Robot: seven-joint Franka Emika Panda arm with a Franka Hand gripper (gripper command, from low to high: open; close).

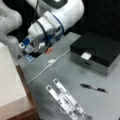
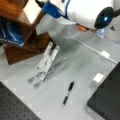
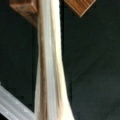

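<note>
Hand (image 1: 25, 46), at the end of the white arm, sits high above the table's (image 1: 100, 100) far-left corner in a front view, beside the wooden shelf; whether its fingers are apart or together cannot be told. Nearest it is one small orange piece (image 1: 49, 49), lying on the table just at the hand's right, touching or almost touching the arm's shadow. In the wrist view a pale, blurred strip (image 3: 50, 75) runs top to bottom through the middle, with wood corners above it; what it is cannot be told.

One white cable (image 1: 45, 67) runs across the table from that corner, with one small white block (image 1: 51, 61) along it. One folding metal stand (image 1: 66, 100) with two long rails lies near a front view's bottom. One black pen (image 1: 93, 88) lies well apart from the hand, its long axis running left to right. One black box (image 1: 97, 50) stands at the right, one white tag (image 1: 85, 56) on its front edge.
</note>
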